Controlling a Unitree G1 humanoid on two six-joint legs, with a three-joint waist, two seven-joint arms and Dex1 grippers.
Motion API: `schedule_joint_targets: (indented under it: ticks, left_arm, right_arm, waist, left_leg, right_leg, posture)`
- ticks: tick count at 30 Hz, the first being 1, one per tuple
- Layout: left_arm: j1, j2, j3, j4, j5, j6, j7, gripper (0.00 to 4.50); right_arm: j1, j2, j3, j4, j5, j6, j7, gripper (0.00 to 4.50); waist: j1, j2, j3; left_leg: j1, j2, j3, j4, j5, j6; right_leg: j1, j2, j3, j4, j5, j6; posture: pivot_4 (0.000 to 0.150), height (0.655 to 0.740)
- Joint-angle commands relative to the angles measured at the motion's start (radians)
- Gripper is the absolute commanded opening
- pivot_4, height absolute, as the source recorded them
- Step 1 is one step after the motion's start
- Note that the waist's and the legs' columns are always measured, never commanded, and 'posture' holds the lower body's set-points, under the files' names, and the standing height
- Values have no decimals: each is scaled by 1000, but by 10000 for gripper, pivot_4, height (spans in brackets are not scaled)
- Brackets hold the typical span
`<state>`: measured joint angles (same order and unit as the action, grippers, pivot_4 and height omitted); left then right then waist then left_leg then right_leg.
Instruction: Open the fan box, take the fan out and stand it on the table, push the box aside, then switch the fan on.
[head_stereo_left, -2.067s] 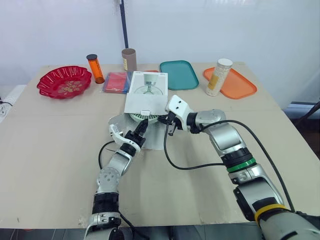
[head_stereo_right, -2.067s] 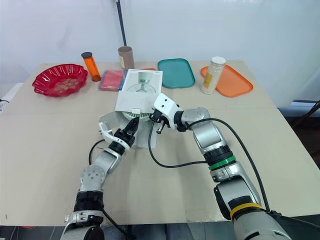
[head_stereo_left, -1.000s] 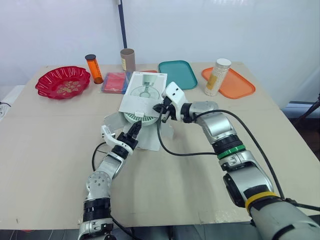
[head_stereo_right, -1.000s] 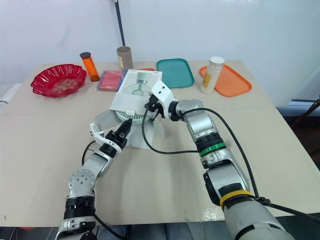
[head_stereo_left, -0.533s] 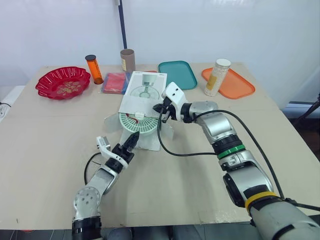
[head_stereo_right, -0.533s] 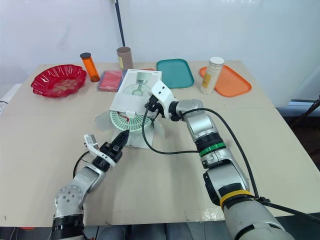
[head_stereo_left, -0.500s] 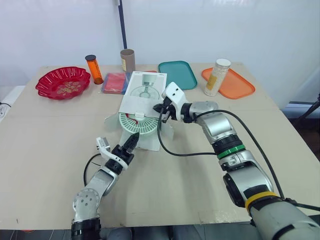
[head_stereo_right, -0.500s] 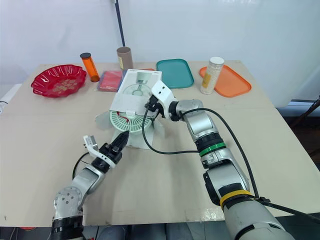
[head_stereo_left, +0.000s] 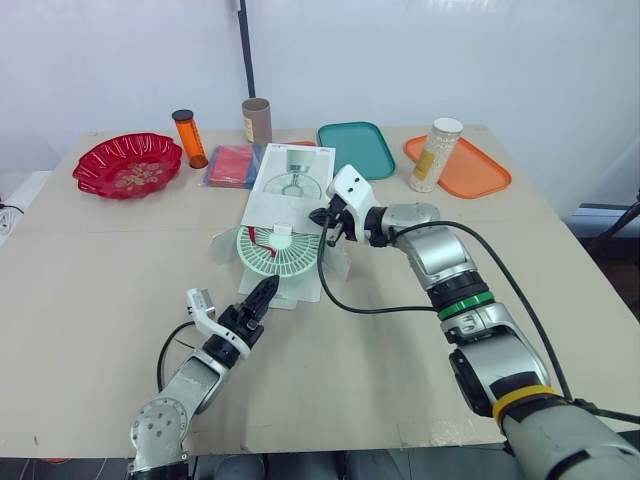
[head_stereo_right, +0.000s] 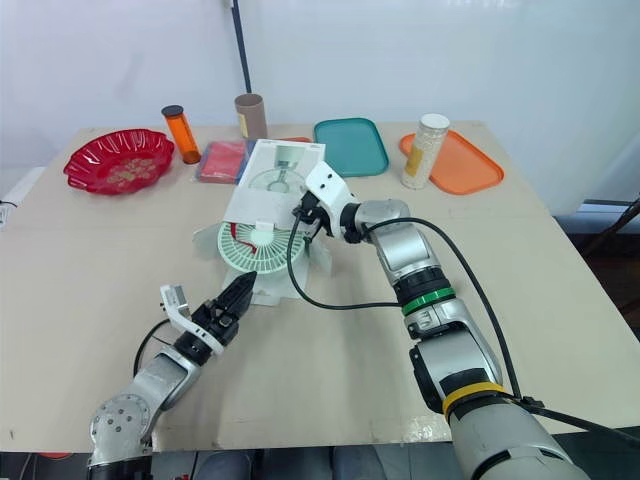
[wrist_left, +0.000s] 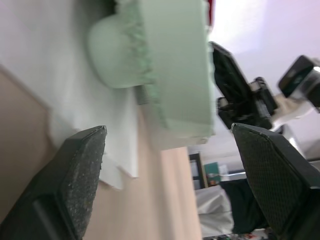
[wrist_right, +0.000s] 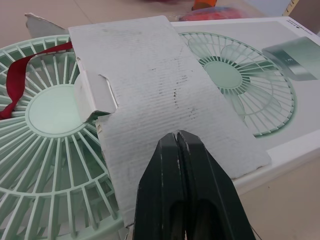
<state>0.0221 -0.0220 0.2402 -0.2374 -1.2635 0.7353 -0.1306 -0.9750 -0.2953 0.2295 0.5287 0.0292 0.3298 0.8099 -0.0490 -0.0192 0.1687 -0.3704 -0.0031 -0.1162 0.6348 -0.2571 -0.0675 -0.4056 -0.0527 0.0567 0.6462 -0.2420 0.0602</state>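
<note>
The white fan box (head_stereo_left: 292, 178) lies flat near the middle of the worktop (head_stereo_left: 90, 300), its printed face up and its open end turned toward the robot. The pale green fan (head_stereo_left: 280, 252) sticks out of that open end, tilted with its round grille facing up and forward, and a red strap (head_stereo_left: 262, 236) loops across the grille. A cardboard flap (wrist_right: 160, 95) reaches from the box over part of the grille. The right fingers (wrist_right: 167, 190) are pressed together with no gap at the near edge of this flap, at the box's right side. They may be pinching the cardboard, but I cannot be sure. The left fingers (wrist_left: 75, 175) are spread wide, low over the worktop just in front of the fan and pointing at it, holding nothing and apart from it. Along the far side of the worktop stand a red bowl (head_stereo_left: 128, 165), an orange bottle (head_stereo_left: 190, 137), a cardboard tube (head_stereo_left: 257, 119), a red packet (head_stereo_left: 233, 165) just beside the box, a teal tray (head_stereo_left: 358, 150), and an orange tray (head_stereo_left: 480, 170) with a tall jar (head_stereo_left: 436, 154) at its left end.
</note>
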Motion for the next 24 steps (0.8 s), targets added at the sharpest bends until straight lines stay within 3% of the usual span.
schedule_joint_targets:
  ticks: [1,16,18,19,20,22,24]
  left_arm:
    - [-26,22,24,7,8,-29,-7,40891]
    - [-171,-26,29,151,42,-78,-35,40891]
    - [-178,-41,30,162,50,-85,-37,35302]
    - [-177,-46,29,162,52,-87,-38,34627]
    - [-175,-49,30,160,54,-88,-37,29778]
    - [-169,-54,32,155,50,-87,-37,25231]
    - [-161,-58,36,146,33,-80,-40,17624]
  right_arm:
    - [21,-1,10,-24,-10,5,18,0]
    - [32,0,11,-48,-19,10,21,0]
    - [33,0,11,-48,-22,9,20,0]
    - [33,0,11,-48,-23,9,20,0]
    - [34,0,10,-48,-24,8,19,0]
    - [35,1,10,-48,-24,9,19,0]
    - [35,2,9,-48,-24,9,19,0]
  waist:
    - [1,0,0]
    - [2,0,0]
    - [2,0,0]
    - [2,0,0]
    - [2,0,0]
    - [2,0,0]
    - [1,0,0]
  left_leg:
    - [0,0,0,0,0,0]
    - [-1,0,0,0,0,0]
    - [0,0,0,0,0,0]
    - [0,0,0,0,0,0]
    - [0,0,0,0,0,0]
    - [0,0,0,0,0,0]
    - [0,0,0,0,0,0]
  right_leg:
    - [0,0,0,0,0,0]
    - [0,0,0,0,0,0]
    - [0,0,0,0,0,0]
    - [0,0,0,0,0,0]
    - [0,0,0,0,0,0]
    - [0,0,0,0,0,0]
    - [0,0,0,0,0,0]
  posture:
    - [1500,7400]
    - [1500,7400]
    - [1500,7400]
    - [1500,7400]
    - [1500,7400]
    - [1500,7400]
    - [1500,7400]
